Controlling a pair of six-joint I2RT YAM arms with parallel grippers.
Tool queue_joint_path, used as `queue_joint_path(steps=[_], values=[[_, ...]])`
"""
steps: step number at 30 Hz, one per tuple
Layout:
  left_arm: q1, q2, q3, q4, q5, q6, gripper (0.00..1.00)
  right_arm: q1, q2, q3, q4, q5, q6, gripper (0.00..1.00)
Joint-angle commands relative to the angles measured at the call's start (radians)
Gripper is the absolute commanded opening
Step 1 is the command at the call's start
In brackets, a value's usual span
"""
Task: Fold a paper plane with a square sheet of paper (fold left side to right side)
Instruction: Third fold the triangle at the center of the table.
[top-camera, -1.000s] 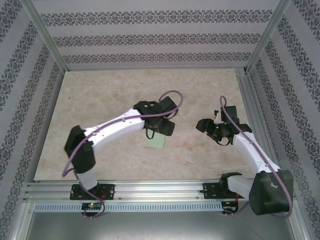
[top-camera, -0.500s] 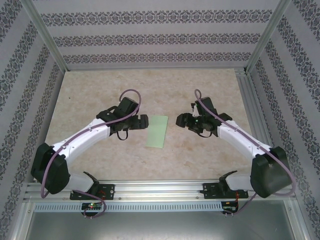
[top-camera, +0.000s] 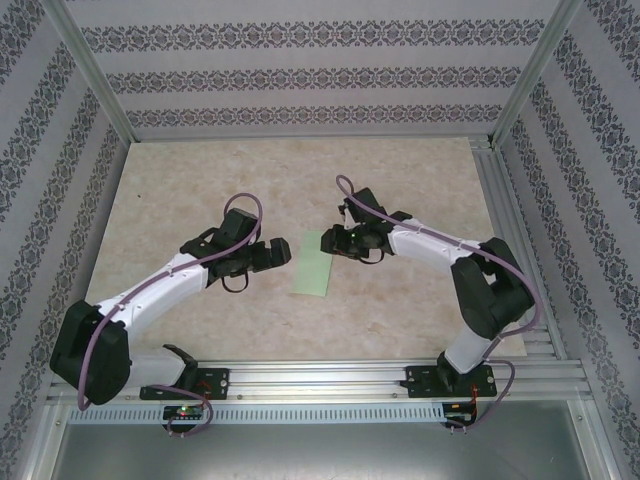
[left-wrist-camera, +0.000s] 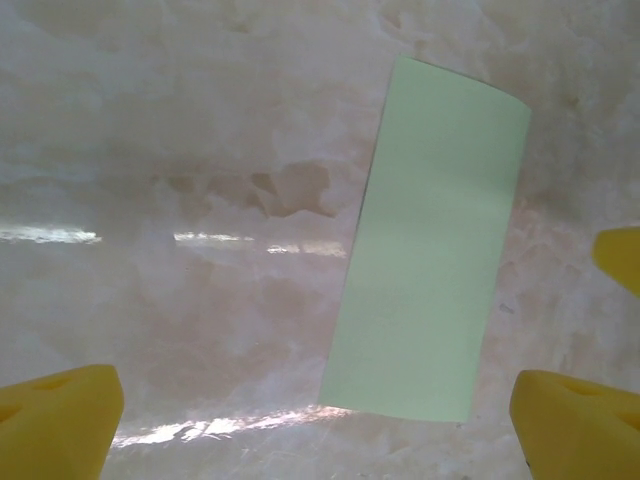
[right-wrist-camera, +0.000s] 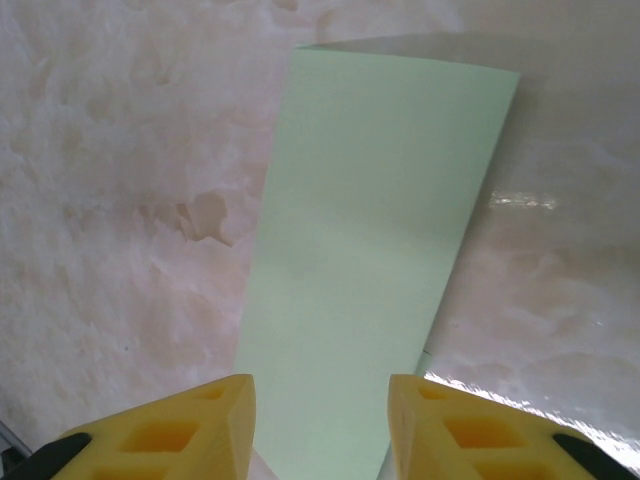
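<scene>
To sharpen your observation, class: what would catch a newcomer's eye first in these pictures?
The pale green sheet of paper, a narrow rectangle lying flat in the middle of the beige marbled table, stands out at once. The left gripper hangs wide open just left of it. The right gripper sits over its far end, yellow fingertips apart.

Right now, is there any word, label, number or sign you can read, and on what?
None can be read.
The green paper is blank on the face that shows.
The wall strips carry an ornamental pattern, not letters.
Any marking on the small boards at the arm bases is too small to read.
</scene>
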Motion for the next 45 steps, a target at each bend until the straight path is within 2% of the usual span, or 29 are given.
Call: queue_joint_path(steps=[1,19,30,37,45], values=[[0.017,0.038,-0.012,0.098,0.075,-0.040,1.00,0.013,0.037,0.030,0.050,-0.012,0.005,0.39],[0.016,0.225,0.049,0.169,0.156,-0.035,0.98,-0.013,0.229,0.157,0.010,0.042,-0.055,0.37],[0.016,0.325,0.114,0.187,0.208,-0.031,0.91,-0.043,0.269,0.157,-0.002,0.053,-0.098,0.36],[0.012,0.412,0.174,0.194,0.238,-0.036,0.83,-0.055,0.273,0.143,0.005,0.028,-0.118,0.36],[-0.004,0.497,0.221,0.225,0.281,-0.054,0.65,-0.064,0.273,0.132,0.012,0.000,-0.130,0.36]])
